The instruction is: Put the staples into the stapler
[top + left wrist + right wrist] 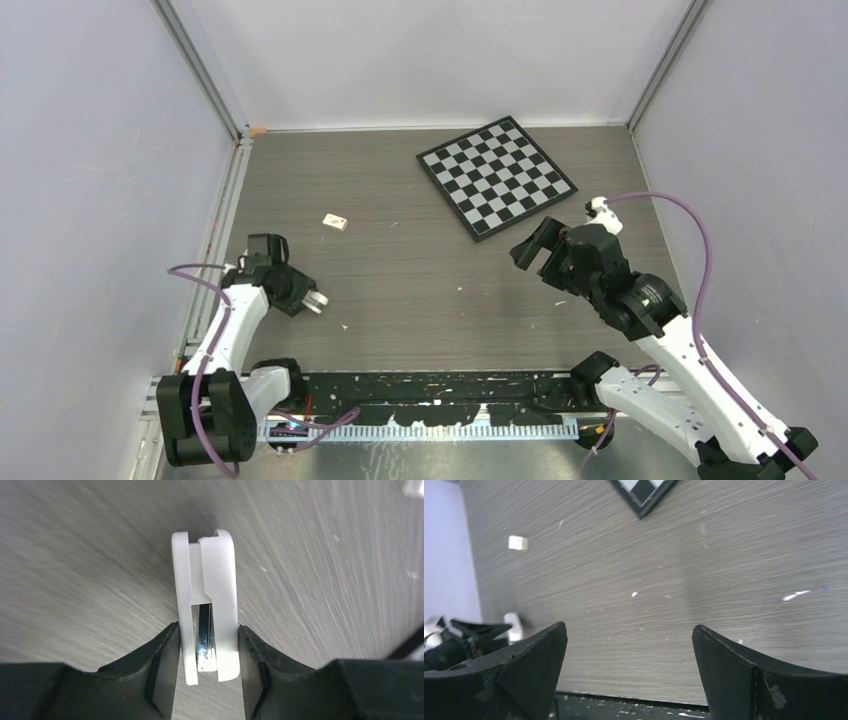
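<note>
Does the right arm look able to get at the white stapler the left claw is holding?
Probably yes: the right gripper is open and empty, with bare table between it and the stapler. The left gripper clamps its sides, so only the protruding end is free.

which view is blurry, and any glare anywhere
Left wrist: the table streaks with blur around the sharp stapler, whose white body looks nearly blown out, with a glint on the metal inside. Right wrist: slightly soft, no glare. Top external: crisp, evenly lit, only faint shadows.
</note>
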### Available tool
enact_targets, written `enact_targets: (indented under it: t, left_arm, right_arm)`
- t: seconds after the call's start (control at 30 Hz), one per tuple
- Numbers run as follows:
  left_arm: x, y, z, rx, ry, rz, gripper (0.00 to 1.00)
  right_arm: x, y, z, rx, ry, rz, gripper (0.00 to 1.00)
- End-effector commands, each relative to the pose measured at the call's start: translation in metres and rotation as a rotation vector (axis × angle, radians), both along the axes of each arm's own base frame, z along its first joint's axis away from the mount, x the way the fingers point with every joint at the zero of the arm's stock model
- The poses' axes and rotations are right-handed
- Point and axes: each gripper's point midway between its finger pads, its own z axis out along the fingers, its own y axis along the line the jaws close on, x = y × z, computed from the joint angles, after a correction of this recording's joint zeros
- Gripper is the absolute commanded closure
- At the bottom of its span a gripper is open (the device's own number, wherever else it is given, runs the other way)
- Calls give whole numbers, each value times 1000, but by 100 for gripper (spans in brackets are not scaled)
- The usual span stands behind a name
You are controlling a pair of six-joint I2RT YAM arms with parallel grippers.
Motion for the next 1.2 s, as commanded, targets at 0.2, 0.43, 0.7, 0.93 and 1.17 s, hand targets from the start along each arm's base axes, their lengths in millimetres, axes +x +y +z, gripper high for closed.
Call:
enact_targets:
  t: [0.2,0.43,0.7,0.93,1.17]
  left_arm:
    - [49,-123,95,-197,-416,-476,62]
    - [39,-195,139,-303,-522,-674,62]
    - [25,-228,157,-352,-565,-736,62]
    - [22,-236,164,-384,-600,-691,62]
    - [18,-242,162,-378,-594,-687,62]
  right_arm:
    - [12,118,5,412,24,315,17]
    - [14,160,3,290,11,372,26]
    - [12,199,8,347,-4,401,30]
    - [6,219,7,341,-12,412,30]
    - [2,226,6,330,-12,437,32]
